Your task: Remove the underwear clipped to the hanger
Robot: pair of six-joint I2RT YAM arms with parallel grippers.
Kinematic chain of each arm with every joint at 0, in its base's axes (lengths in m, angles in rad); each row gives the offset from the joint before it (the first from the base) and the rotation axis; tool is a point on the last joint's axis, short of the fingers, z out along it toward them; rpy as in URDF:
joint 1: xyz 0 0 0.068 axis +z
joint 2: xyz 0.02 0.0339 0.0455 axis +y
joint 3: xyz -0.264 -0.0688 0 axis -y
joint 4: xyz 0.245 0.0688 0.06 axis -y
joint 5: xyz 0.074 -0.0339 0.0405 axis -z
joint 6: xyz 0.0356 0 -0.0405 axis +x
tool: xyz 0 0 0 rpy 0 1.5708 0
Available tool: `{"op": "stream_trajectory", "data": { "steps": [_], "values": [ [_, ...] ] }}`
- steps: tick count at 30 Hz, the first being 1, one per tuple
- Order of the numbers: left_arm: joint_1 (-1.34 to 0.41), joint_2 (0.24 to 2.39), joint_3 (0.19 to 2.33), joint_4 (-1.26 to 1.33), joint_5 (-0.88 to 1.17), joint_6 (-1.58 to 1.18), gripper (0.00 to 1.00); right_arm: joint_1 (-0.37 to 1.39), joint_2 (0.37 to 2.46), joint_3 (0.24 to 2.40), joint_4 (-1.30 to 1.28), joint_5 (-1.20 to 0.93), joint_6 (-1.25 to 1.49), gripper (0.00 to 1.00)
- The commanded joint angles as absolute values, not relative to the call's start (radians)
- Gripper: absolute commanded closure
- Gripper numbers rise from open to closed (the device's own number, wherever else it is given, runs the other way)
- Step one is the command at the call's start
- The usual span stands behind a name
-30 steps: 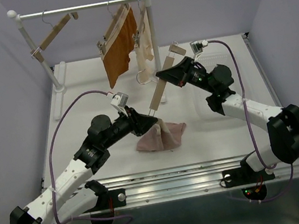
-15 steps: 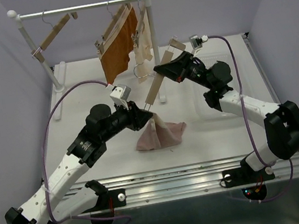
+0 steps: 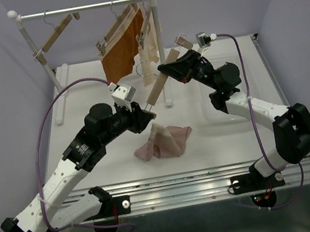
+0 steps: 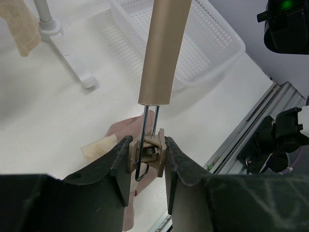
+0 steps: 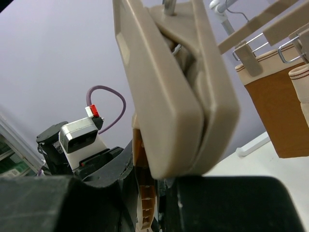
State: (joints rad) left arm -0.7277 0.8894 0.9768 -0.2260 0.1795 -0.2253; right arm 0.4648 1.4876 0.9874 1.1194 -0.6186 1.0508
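My right gripper (image 3: pixel 172 68) is shut on the upper part of a tan wooden hanger (image 3: pixel 162 85) and holds it tilted above the table; in the right wrist view (image 5: pixel 154 193) the hanger's clip (image 5: pixel 169 87) fills the frame. My left gripper (image 3: pixel 146 116) is shut on the clip (image 4: pixel 147 152) at the hanger's lower end. The pinkish-beige underwear (image 3: pixel 165 141) lies crumpled on the table just below that clip, and I see no cloth in the clip. It also shows in the left wrist view (image 4: pixel 118 133). The rust-brown underwear (image 3: pixel 123 53) and the cream underwear (image 3: pixel 149 45) hang clipped on the rack.
A white rack (image 3: pixel 83 7) stands at the back, with a bare hanger (image 3: pixel 55 34) at its left end. Its base foot (image 4: pixel 72 63) is near my left gripper. A white mesh basket (image 4: pixel 203 43) sits on the table's right side.
Both arms have lifted the hanger a little. The pinkish-beige underwear, drawn up in a peak to the clip before, has slumped lower and spread to the left.
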Motion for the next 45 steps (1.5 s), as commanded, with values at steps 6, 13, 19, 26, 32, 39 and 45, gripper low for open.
{"op": "stream_trajectory", "data": {
  "steps": [6, 13, 19, 26, 32, 39, 45],
  "values": [
    [-0.710, 0.847, 1.054, -0.167, 0.060, -0.201, 1.00, 0.440, 1.471, 0.959, 1.098, -0.689, 0.882, 0.99],
    [-0.710, 0.827, 1.012, -0.127, 0.051, -0.239, 0.96, 0.440, 1.476, 0.939, 1.115, -0.703, 0.910, 0.99],
    [-0.710, 0.836, 0.982, -0.074, 0.098, -0.261, 0.01, 0.440, 1.463, 0.916, 1.147, -0.701, 0.957, 0.99],
    [-0.710, 0.864, 0.959, 0.054, 0.135, -0.265, 0.01, 0.440, 1.439, 0.885, 1.203, -0.707, 1.028, 0.99],
    [-0.710, 0.954, 0.937, 0.175, 0.250, -0.276, 0.01, 0.440, 1.414, 0.865, 1.226, -0.657, 1.075, 0.99],
    [-0.710, 1.029, 0.928, 0.294, 0.354, -0.296, 0.02, 0.440, 1.410, 0.861, 1.246, -0.607, 1.112, 0.99],
    [-0.710, 1.037, 0.904, 0.354, 0.397, -0.322, 0.51, 0.440, 1.416, 0.856, 1.250, -0.580, 1.129, 0.99]
  ]
}}
